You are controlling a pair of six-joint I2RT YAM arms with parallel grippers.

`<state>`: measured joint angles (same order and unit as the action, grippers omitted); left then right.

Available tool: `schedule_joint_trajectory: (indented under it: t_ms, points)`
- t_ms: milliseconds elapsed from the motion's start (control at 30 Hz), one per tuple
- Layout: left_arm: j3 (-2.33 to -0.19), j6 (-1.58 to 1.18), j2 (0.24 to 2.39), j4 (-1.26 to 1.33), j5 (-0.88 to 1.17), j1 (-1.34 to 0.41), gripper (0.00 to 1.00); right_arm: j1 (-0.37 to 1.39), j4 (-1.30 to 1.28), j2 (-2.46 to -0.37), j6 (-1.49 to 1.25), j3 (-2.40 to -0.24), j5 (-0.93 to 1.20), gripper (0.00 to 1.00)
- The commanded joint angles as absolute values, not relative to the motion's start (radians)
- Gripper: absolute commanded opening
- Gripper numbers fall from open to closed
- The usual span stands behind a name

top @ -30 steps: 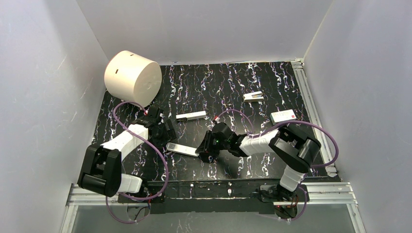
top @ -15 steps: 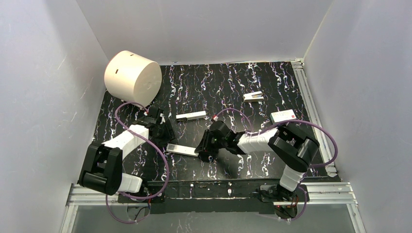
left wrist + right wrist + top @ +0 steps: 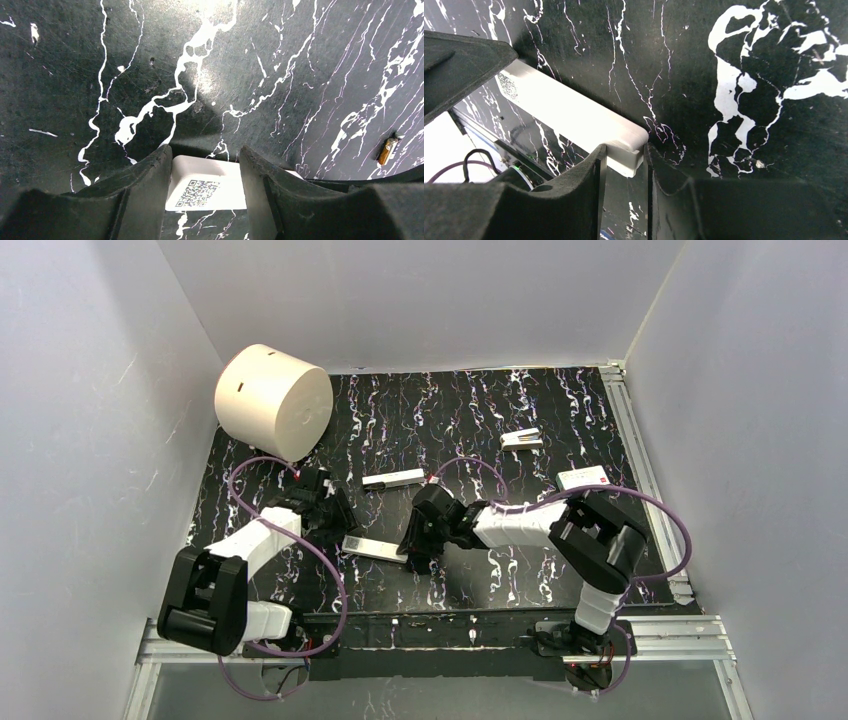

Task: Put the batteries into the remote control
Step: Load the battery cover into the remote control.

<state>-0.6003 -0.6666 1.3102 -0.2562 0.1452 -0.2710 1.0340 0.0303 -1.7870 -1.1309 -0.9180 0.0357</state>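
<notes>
Risk at the grip: only the right pincer holds the remote control, and it bites only a short tip. If it is lifted or turned, I judge the smooth white bar could slip out or pivot in the jaws.
Risk between the arms: both arms are at one rigid bar, but only the right one holds it. If they move out of step, it could wrench free of the right pincer or skid across the counter.
Risk by the right pincer: one of the batteries lies loose on the counter, near the right pincer but apart from it. A sweep of the arm or the bar could send it rolling. I cannot make out the second cell.
Risk farther back: a white strip of similar length lies well behind and could be mistaken for the remote.
Right pincer: clamped across the rounded end of the remote, with a jaw on each long edge.
Left pincer: jaws open at the opposite end, the one with the square code label. It is not clamped there.
Remote control: lies flat on the counter well out from the arm bases, spanning between the two pincers with one end inside each. Its upward face is plain white, and no recess or buttons show.
</notes>
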Motion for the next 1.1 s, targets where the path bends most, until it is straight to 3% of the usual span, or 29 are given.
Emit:
schedule_joint_trajectory:
  t_ms: [0,433,833,1067]
  points:
    - [-0.500,-0.710,1.342,-0.291,0.185,-0.284,0.50,1.127,0.040,-1.991,-1.172,-0.973,-0.066,0.33]
    - [-0.442,-0.737,1.344,-0.225,0.223,-0.284,0.48,1.190,-0.108,-2.183,-1.154,-1.196,-0.082,0.33]
    - [-0.429,-0.760,1.321,-0.223,0.218,-0.284,0.48,1.209,-0.223,-2.266,-1.188,-1.302,-0.152,0.52]
    - [-0.473,-0.740,1.312,-0.273,0.184,-0.284,0.51,1.199,-0.216,-2.175,-1.157,-1.241,-0.234,0.62]
